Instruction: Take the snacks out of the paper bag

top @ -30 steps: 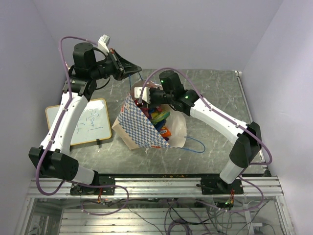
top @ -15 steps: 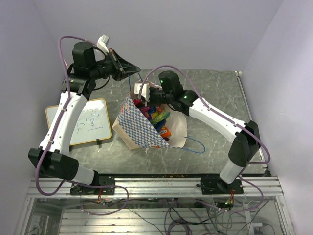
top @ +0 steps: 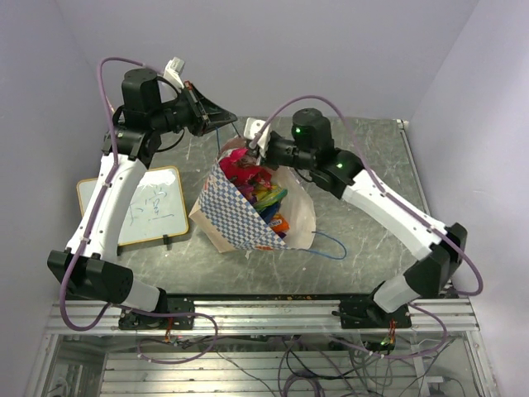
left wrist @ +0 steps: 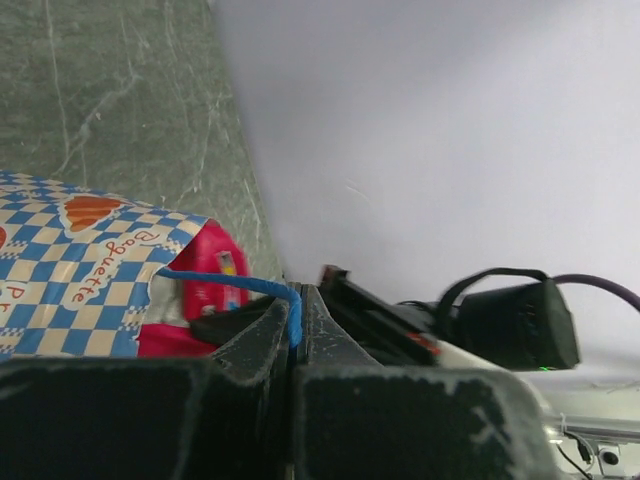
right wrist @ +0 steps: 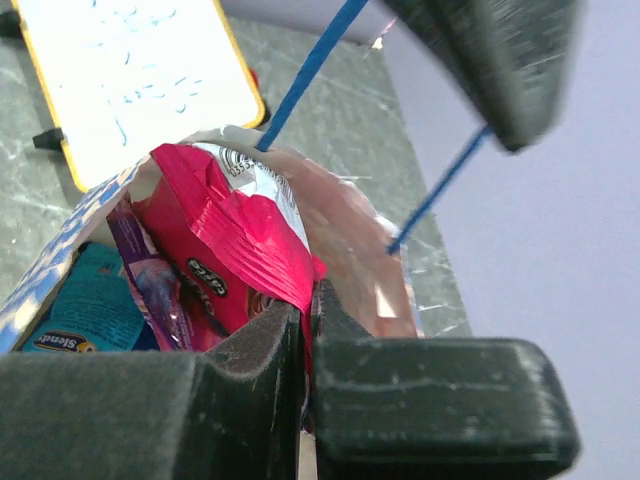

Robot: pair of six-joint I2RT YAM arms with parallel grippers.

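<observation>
The paper bag (top: pixel 235 217) stands mid-table with its mouth open, blue-and-white checkered side facing front-left. My left gripper (top: pixel 232 120) is shut on the bag's blue cord handle (left wrist: pixel 240 285) and holds it up above the bag's back rim. My right gripper (top: pixel 254 152) is shut on a red-pink snack packet (top: pixel 242 169), which sits raised at the bag's mouth; in the right wrist view the packet's edge (right wrist: pixel 245 235) is pinched between the jaws. More snacks (top: pixel 270 201) in green, orange, blue and purple lie inside the bag.
A white framed writing board (top: pixel 142 205) lies on the table left of the bag. The bag's second blue handle (top: pixel 331 246) trails on the table at the right. Walls close in at the back and both sides.
My right arm has lifted up and back, drawing the red-pink packet up into the bag's mouth. The left gripper has kept hold of the handle in place.
</observation>
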